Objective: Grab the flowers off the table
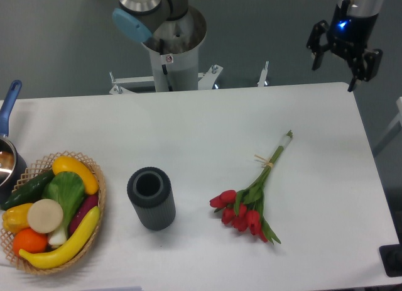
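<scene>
Flowers (246, 207) were seen lying flat on the counter (188, 127), well below and to the left of the gripper (344, 58), which was held high over the counter's far right corner. The fingers (318, 49) were spread apart, w/ nothing between them. The red heads were pointed away from the fingers, toward the near edge; the thin stems (273, 158) were angled up toward the fingers, w/ the pale string tie (266, 161) approx. midway along.

Risks, as judged from this layout:
- Stems were thin and flat against the counter, so a shallow descent could close on air; too deep and the fingertips could be driven into the surface.
- If the fingers were not turned across the stem line, the bunch could be pushed aside rather than caught.
- A grip near the cut end could let the heavier heads droop and the bunch swing or slip out. A grip on the heads could crush petals.
- If only one or two stems were caught, the rest would depend on the tie holding.
- The dark ribbed cylinder (151, 198) was standing well to the left of the bunch and the basket of fruit and veg. (53, 212) further left still, so neither was thought likely to be hit on a direct approach; a wide sweep could still clip the cylinder.
</scene>
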Available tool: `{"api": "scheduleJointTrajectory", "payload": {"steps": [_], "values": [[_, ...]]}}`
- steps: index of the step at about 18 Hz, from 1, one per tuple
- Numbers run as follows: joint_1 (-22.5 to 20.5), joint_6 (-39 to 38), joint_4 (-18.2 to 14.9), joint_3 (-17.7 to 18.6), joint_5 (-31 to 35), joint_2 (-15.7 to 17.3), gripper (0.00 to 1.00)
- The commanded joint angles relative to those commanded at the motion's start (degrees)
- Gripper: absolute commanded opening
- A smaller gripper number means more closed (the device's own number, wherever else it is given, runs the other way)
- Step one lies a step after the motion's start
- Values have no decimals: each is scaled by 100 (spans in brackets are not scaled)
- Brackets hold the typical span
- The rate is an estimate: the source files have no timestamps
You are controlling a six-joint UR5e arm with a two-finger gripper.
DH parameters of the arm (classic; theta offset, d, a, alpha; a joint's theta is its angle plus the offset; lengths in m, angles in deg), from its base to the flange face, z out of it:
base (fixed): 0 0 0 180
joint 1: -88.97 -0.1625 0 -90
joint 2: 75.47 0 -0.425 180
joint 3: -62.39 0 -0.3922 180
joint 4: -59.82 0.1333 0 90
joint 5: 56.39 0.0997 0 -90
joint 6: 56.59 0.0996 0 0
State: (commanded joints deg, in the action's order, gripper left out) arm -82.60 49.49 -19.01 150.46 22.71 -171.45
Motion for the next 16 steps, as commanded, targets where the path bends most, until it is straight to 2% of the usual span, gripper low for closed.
{"api": "scheduleJointTrajectory", "payload": {"steps": [6, 8, 11, 16], "values": [[26, -52, 9, 26, 0, -44, 100], [18, -70, 26, 166, 9, -35, 100], [26, -149, 368, 412, -17, -18, 100], [79, -721, 510, 545, 0, -96, 100]]}}
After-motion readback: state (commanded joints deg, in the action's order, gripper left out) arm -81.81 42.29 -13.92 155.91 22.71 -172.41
